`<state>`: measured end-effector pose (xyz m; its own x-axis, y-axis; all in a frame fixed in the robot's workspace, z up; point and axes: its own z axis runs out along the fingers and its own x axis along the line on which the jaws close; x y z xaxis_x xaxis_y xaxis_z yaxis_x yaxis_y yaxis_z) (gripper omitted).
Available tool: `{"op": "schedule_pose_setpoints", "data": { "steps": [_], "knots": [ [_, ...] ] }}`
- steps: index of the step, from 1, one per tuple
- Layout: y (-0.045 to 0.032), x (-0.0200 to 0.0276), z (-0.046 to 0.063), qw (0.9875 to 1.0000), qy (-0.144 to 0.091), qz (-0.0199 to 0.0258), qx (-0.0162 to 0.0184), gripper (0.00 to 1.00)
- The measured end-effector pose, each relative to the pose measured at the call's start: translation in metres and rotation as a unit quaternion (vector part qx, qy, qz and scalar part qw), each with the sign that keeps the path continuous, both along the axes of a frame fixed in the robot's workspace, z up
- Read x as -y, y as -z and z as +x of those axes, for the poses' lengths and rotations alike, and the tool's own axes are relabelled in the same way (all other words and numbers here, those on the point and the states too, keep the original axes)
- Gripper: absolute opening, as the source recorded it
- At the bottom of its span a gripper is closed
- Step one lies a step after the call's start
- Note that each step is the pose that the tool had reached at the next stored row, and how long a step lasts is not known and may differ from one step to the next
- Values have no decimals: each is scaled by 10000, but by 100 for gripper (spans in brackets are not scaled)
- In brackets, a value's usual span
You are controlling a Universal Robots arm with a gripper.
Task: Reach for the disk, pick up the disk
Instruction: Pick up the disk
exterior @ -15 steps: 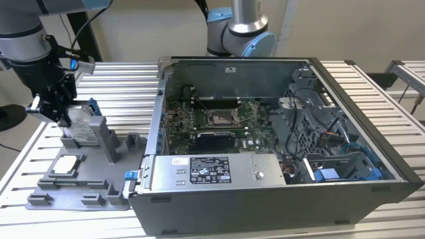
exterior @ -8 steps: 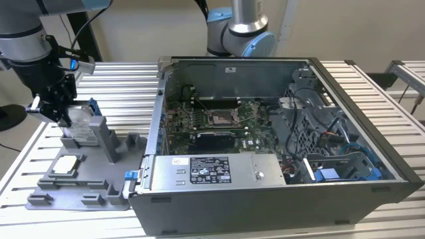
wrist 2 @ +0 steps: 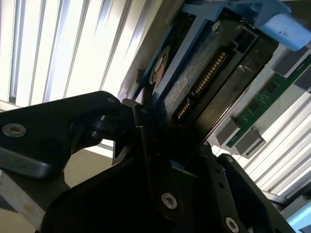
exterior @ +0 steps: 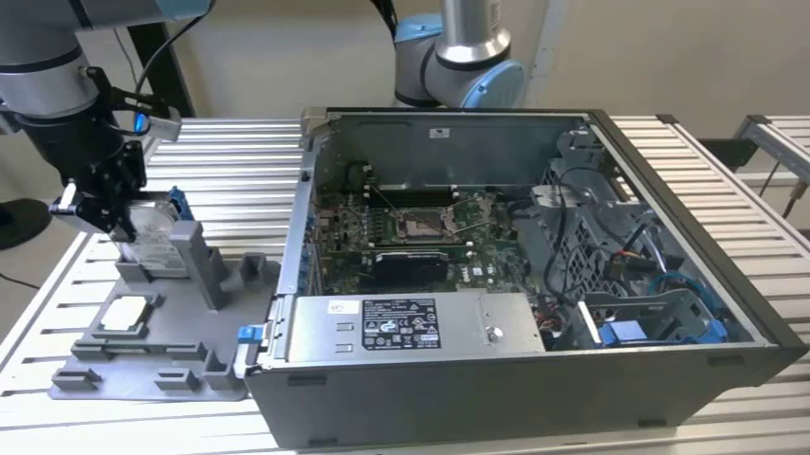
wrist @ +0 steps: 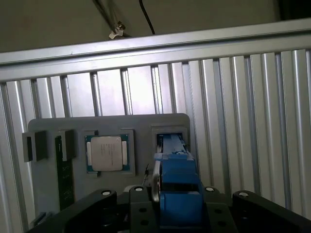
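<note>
— One entry first: the disk [exterior: 155, 237]. Location?
— Standing on edge in a holder of the grey fixture tray [exterior: 133, 373], on the slatted table [exterior: 241, 180], at the exterior view's left. Blue bracket [wrist: 179, 179] runs along its rim. The connector row [wrist 2: 208, 74] faces the second wrist view.
— Gripper [exterior: 112, 220]?
— At the disk's upper edge, jaws clamped on its two flat sides. In the first wrist view the black jaw parts sit tight against both sides of the bracket.
— Neighbours?
— Grey post [exterior: 190, 254] of the tray, just beside the disk toward the exterior view's right. Square silver processor chip [exterior: 127, 313], flat in its own pocket, apart from the disk.
— Open room?
— Bare slats beyond the tray's far edge and at the exterior view's left. Open computer case [exterior: 532, 284] is well apart from the disk, to the exterior view's right. The tray's edge lies close to the case's side wall.
</note>
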<state>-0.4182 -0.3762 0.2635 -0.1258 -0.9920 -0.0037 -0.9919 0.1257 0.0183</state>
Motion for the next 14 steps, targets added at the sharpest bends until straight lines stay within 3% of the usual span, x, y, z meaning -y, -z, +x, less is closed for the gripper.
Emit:
{"op": "schedule_pose_setpoints", "data": {
  "steps": [6,14],
  "knots": [
    [-13,0,0,10000,0,1,1,0],
    [-89,0,0,10000,0,0,0,0]
  ]
}}
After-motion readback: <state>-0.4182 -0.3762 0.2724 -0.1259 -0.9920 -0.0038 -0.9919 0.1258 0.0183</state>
